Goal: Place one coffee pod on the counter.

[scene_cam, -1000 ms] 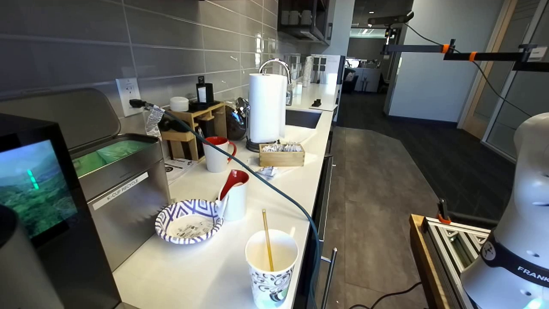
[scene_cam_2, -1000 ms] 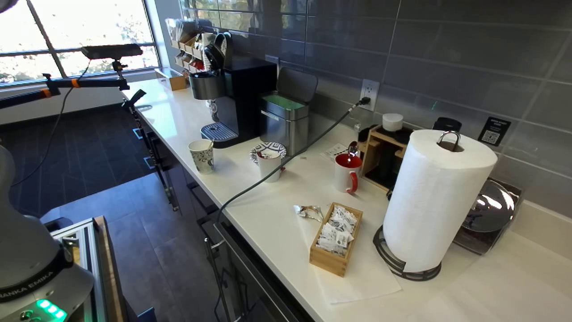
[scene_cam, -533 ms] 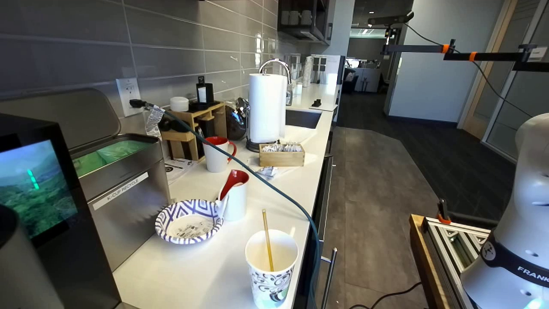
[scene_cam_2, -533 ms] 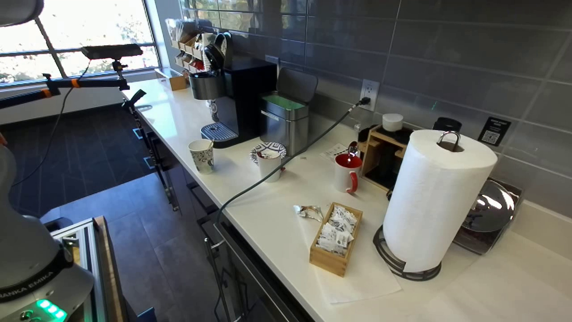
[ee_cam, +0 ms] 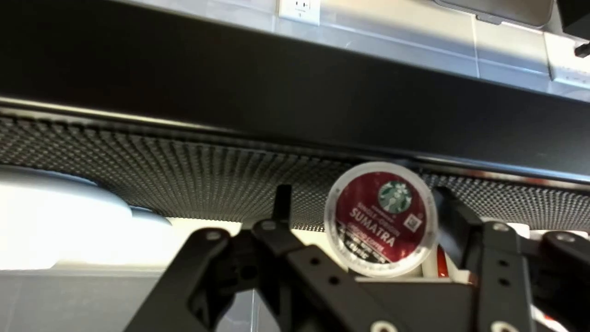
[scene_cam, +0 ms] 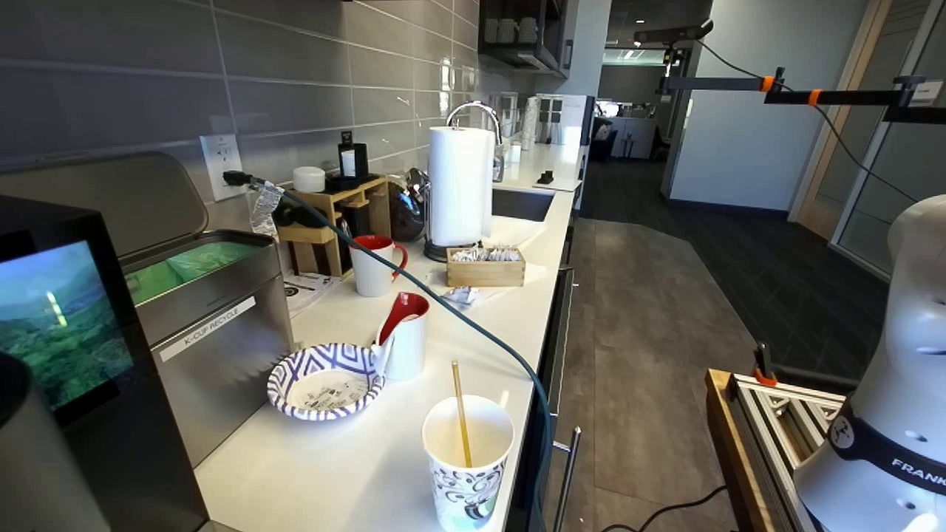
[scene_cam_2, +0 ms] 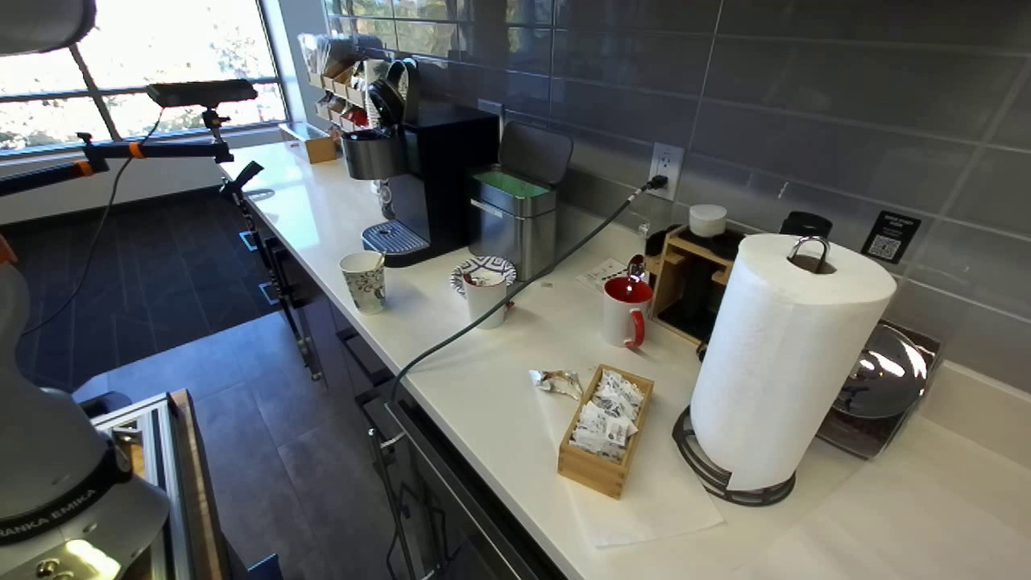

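Observation:
A coffee pod [ee_cam: 380,219] with a dark red Sumatra lid and white rim shows in the wrist view, lid facing the camera. My gripper [ee_cam: 362,198] is open, with a finger on either side of the pod. A gap shows between the left finger and the pod. The right finger is close against the rim; I cannot tell if it touches. The white counter [scene_cam: 318,465] runs along the tiled wall and also shows in an exterior view [scene_cam_2: 475,395]. The gripper is out of view in both exterior views.
A dark mesh surface [ee_cam: 207,180] and a black panel [ee_cam: 295,92] lie behind the pod. On the counter are a paper cup [scene_cam: 469,473], a patterned bowl [scene_cam: 325,380], mugs [scene_cam_2: 624,310], a packet box [scene_cam_2: 604,435], a paper towel roll [scene_cam_2: 789,362], a coffee machine [scene_cam_2: 451,177] and a cord [scene_cam_2: 475,322].
In an exterior view, the white arm link at the top left has come lower and further right into view. The light on the robot base has turned from green to whitish. Counter objects have not moved.

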You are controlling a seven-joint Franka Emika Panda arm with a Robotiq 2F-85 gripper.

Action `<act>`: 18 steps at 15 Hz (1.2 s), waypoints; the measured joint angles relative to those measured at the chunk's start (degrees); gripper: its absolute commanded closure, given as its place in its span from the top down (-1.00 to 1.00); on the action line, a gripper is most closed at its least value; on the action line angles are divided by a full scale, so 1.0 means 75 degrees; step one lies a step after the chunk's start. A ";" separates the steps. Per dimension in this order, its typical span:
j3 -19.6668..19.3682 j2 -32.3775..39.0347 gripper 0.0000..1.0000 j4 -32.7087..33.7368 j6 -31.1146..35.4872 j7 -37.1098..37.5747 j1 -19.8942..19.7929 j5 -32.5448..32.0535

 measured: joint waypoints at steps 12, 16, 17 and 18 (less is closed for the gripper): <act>-0.0042 -0.0037 -0.49 0.0764 -0.1093 0.0182 -0.0015 -0.0208; 0.0016 -0.0410 -0.49 0.1000 -0.2695 -0.0468 0.0073 -0.0548; 0.0040 -0.0584 -0.49 0.1018 -0.3147 -0.0688 0.0085 -0.0560; 0.0063 -0.0768 -0.49 0.1019 -0.3595 -0.0904 0.0092 -0.0593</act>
